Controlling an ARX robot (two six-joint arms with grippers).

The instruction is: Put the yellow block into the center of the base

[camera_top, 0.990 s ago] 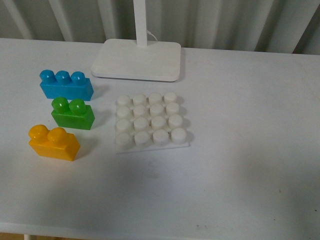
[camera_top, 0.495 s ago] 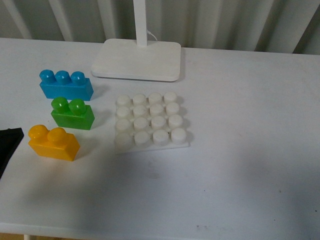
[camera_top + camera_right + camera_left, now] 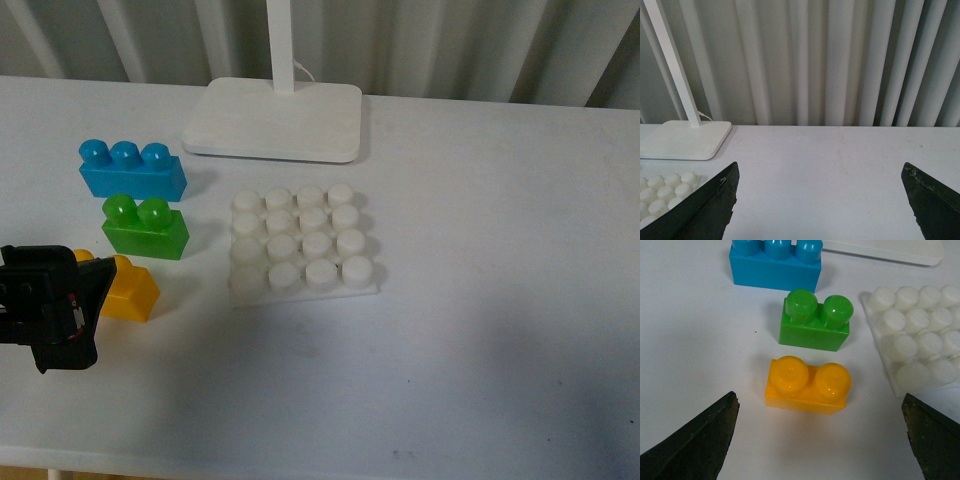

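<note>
The yellow block (image 3: 132, 291) lies on the white table left of the base (image 3: 303, 243), and my left gripper (image 3: 58, 302) hides its near left part in the front view. In the left wrist view the yellow block (image 3: 808, 387) shows two round studs and sits just ahead of my open left gripper (image 3: 819, 405), between the lines of its two dark fingers (image 3: 705, 440), untouched. The base (image 3: 920, 340) lies beside it, studs bare. My right gripper (image 3: 820, 170) is open over bare table, with a corner of the base (image 3: 665, 192) at the edge of its view.
A green two-stud brick (image 3: 145, 228) sits just behind the yellow block, and a blue three-stud brick (image 3: 130, 170) behind that. A white lamp foot (image 3: 275, 120) with a post stands behind the base. A pleated curtain (image 3: 840, 60) closes off the far table edge.
My left gripper has come into the front view from the lower left and now covers part of the yellow block. The bricks and the base have not moved.
</note>
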